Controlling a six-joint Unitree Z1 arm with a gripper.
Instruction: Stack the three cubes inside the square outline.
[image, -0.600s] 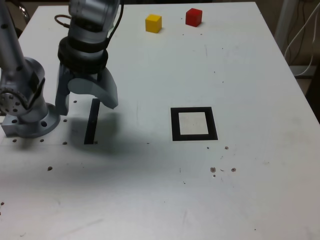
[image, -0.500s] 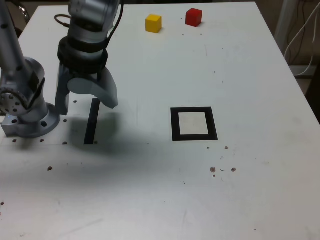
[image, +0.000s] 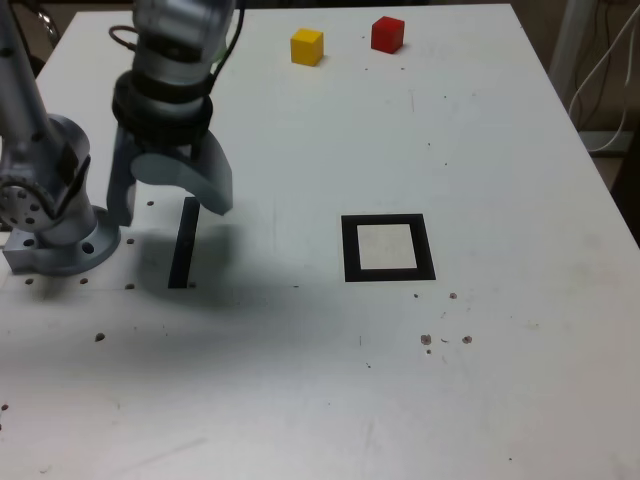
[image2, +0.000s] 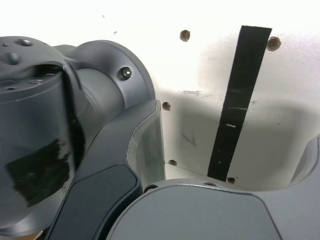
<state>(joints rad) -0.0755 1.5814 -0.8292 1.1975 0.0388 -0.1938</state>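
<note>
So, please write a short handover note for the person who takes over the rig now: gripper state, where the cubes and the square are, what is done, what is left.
Gripper: open, empty, hanging over the black strip near the arm base, at the exterior view's left.
Yellow cube and red cube: far edge of the table, apart from each other.
Green cube: mostly hidden behind the gripper in the exterior view.
Square outline: nothing inside.
Done: nothing stacked.
Left: stack all three in the square.

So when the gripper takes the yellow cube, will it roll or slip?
The yellow cube probably will not roll: it sits flat on the table. Its flat sides should suit the gripper, which is open. It looks rigid and small, so likely light.
</note>
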